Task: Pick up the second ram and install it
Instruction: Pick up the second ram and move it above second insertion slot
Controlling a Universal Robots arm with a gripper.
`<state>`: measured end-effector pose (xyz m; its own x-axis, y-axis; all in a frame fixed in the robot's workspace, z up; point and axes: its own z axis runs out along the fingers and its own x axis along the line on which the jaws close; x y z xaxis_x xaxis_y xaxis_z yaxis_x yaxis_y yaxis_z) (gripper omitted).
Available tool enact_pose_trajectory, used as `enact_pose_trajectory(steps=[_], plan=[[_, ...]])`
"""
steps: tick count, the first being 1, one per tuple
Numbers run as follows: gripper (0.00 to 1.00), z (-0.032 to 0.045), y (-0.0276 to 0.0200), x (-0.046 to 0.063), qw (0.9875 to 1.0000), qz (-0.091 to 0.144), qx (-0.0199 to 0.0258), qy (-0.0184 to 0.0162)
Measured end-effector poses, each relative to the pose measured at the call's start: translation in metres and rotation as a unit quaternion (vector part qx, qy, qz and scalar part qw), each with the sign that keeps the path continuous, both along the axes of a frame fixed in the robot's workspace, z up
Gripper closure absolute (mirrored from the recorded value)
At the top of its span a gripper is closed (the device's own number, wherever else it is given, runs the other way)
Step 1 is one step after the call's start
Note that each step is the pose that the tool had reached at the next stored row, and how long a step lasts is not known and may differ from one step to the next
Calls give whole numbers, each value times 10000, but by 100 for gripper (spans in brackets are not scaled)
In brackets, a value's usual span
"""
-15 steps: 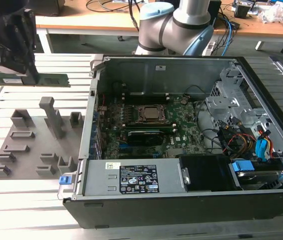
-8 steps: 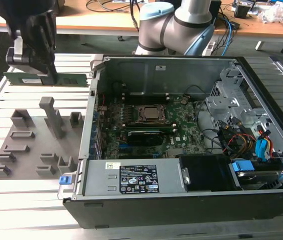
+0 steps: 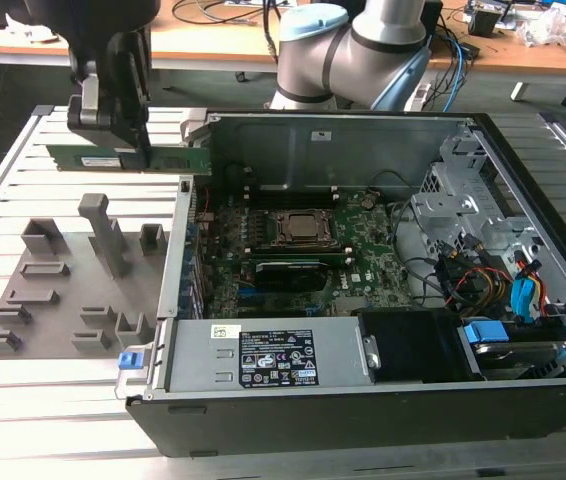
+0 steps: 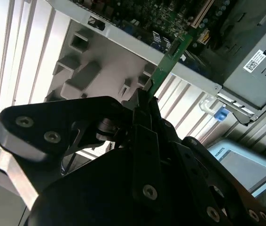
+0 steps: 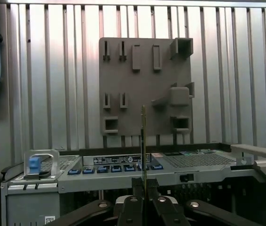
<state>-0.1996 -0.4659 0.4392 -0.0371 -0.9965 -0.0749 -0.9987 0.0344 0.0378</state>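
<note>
We see the second ram (image 3: 178, 159) up in the air, pinched by the hand (image 3: 141, 150). Its long axis is level, a green board with a white label. In the exterior view it hangs over the slatted desk (image 3: 23, 420) on the far side of the grey fixture plate (image 3: 63, 290), clear of the plate's posts. Its end toward the exterior view's right sits close to the wall of the open computer case (image 3: 293, 425). It is not yet seated on the motherboard (image 3: 373, 245).

In the first wrist view the ram (image 5: 143, 136) is edge-on, a thin line rising from between the fingers (image 5: 136, 190). The hand (image 5: 144, 186) is clenched on both flat faces. In the second wrist view the ram (image 4: 170, 54) sticks out past the hand (image 4: 144, 96) toward the case edge, with the fixture plate (image 4: 100, 77) beneath.

Inside the case the motherboard lies flat, with the CPU socket (image 3: 301, 228) mid-board and the black-shrouded card (image 3: 288, 272) just in front of it. The arm (image 3: 363, 50) stands behind the case.
</note>
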Motion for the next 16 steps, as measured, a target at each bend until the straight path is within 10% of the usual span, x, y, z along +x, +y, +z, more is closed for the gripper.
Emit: enact_pose_trajectory(steps=[16], plan=[[86, 0, 1, 461, 10000, 1, 0, 2]])
